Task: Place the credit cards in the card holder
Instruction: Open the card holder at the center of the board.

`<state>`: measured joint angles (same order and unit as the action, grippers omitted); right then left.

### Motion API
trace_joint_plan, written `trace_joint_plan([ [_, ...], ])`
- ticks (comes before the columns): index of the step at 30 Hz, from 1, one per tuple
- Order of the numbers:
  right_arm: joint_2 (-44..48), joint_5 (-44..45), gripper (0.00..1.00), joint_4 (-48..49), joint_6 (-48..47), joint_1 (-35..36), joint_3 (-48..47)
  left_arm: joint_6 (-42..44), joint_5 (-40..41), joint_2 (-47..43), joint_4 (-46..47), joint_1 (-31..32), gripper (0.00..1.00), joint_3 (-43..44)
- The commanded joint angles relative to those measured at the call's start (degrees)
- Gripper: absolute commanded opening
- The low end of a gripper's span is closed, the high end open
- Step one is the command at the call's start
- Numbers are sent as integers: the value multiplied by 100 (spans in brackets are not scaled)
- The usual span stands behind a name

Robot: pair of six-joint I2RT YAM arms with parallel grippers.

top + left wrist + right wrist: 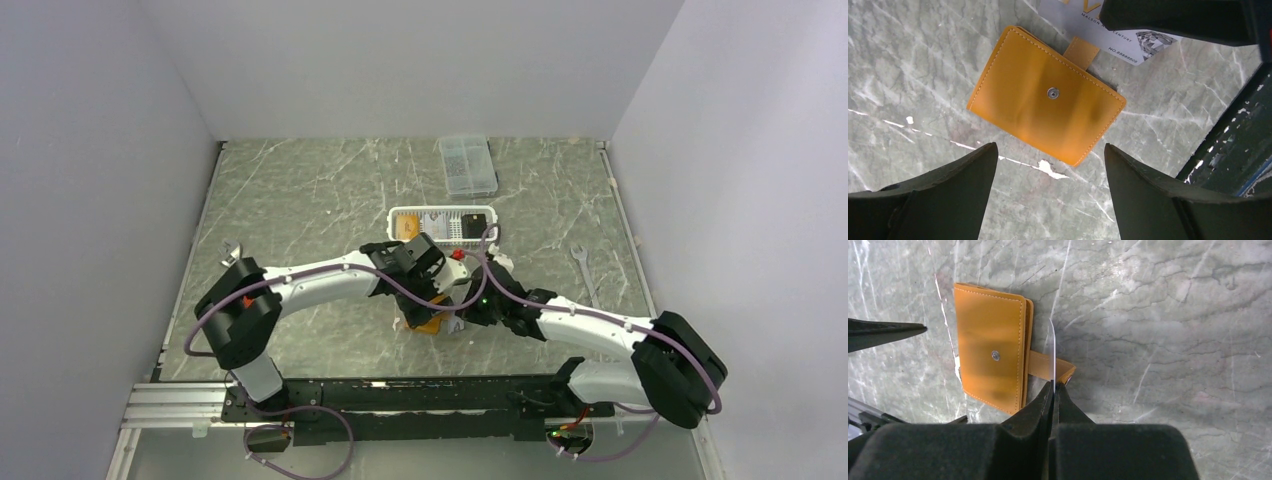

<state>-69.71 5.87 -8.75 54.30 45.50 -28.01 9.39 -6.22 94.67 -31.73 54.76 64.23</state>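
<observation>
Card holder (1045,95) lay shut and flat on the table (908,60), snap stud up, tab sticking out unfastened. We saw it centred just ahead of the left gripper (1049,150), whose jaws were spread wide and touched nothing. Right gripper (1053,387) had its jaws pressed onto a pale credit card (1053,347), held on edge. The tab sat right at those tips, the holder's body to their left. Card print we could read: "MALSON", "CENTURY", "NO 8888808". The rest was covered.
</observation>
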Motion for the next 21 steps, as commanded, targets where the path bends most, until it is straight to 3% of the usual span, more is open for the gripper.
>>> trace_joint_plan([
  [1,208,14,0,146,82,-173,385,-54,286,313,74,139,83,312],
  [14,-59,-472,0,1294,351,-409,1126,-799,604,852,104,414,91,907],
  [21,289,-443,0,1334,458,-575,1541,-693,1424,1219,215,578,90,879],
])
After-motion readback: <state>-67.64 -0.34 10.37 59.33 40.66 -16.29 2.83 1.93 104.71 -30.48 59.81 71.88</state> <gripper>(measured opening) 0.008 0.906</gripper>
